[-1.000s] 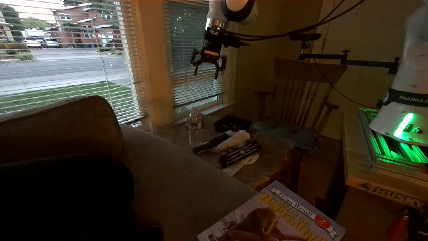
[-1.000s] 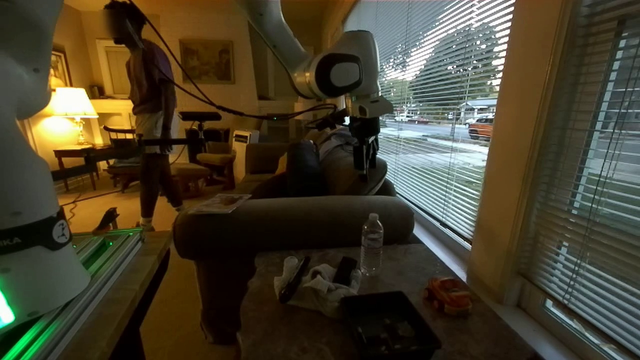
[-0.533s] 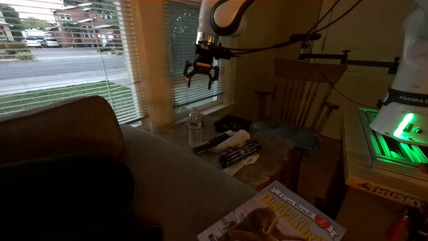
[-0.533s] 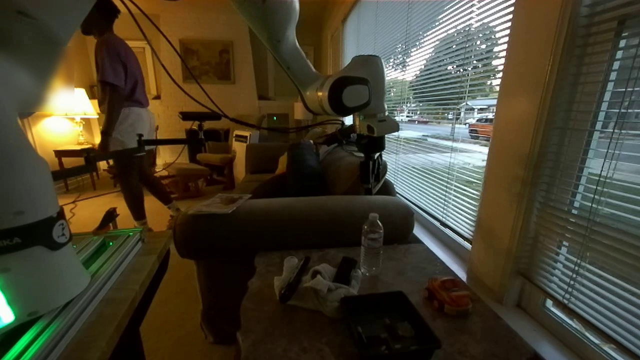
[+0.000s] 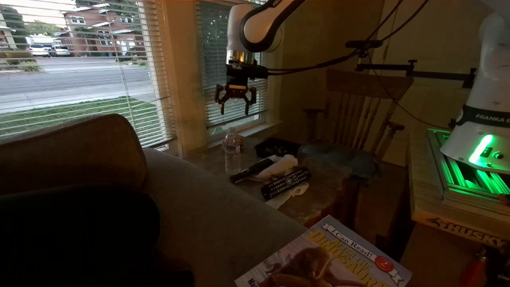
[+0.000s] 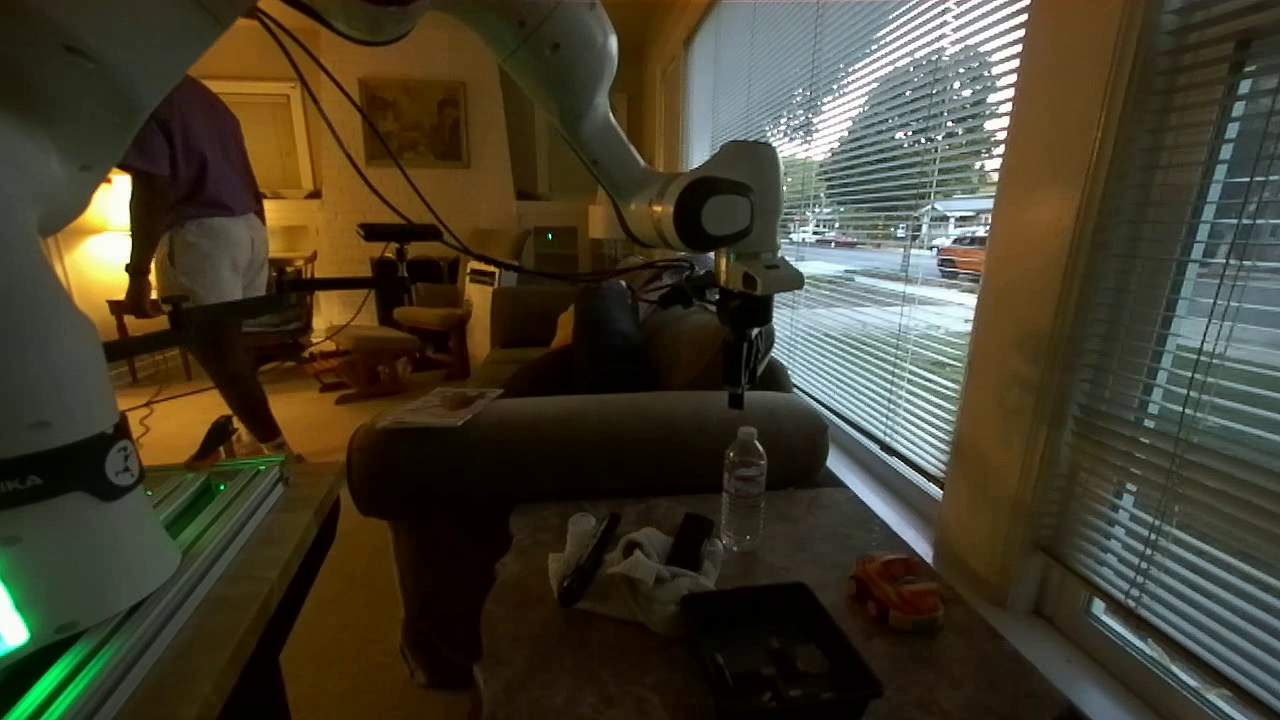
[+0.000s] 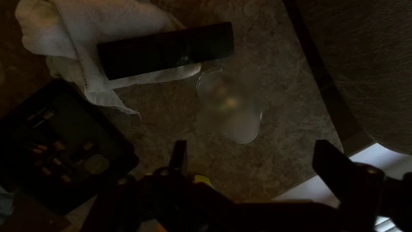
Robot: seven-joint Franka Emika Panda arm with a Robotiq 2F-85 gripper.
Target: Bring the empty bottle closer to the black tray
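The empty bottle, clear with a white cap, stands upright on the stone-topped side table in both exterior views (image 5: pixel 232 157) (image 6: pixel 744 500). In the wrist view the bottle (image 7: pixel 231 106) is seen from above and looks blurred. The black tray (image 6: pixel 868 672) lies on the same table, apart from the bottle. The tray also shows behind the white cloth in an exterior view (image 5: pixel 259 151) and at the left in the wrist view (image 7: pixel 96 129). My gripper (image 5: pixel 234 111) is open and empty, pointing down above the bottle. Its fingers (image 7: pixel 249 145) are wide apart in the wrist view.
A white cloth (image 6: pixel 640 575) with dark remotes (image 6: pixel 690 542) (image 7: pixel 167 50) lies beside the bottle. An orange toy car (image 6: pixel 897 592) stands near the window side. The couch arm (image 6: pixel 590 440) borders the table. A book (image 5: pixel 326 259) lies on the couch arm.
My gripper has come down toward the bottle, staying open, and shifted left in an exterior view. The bottle and tray have not moved. A person in the background has walked left.
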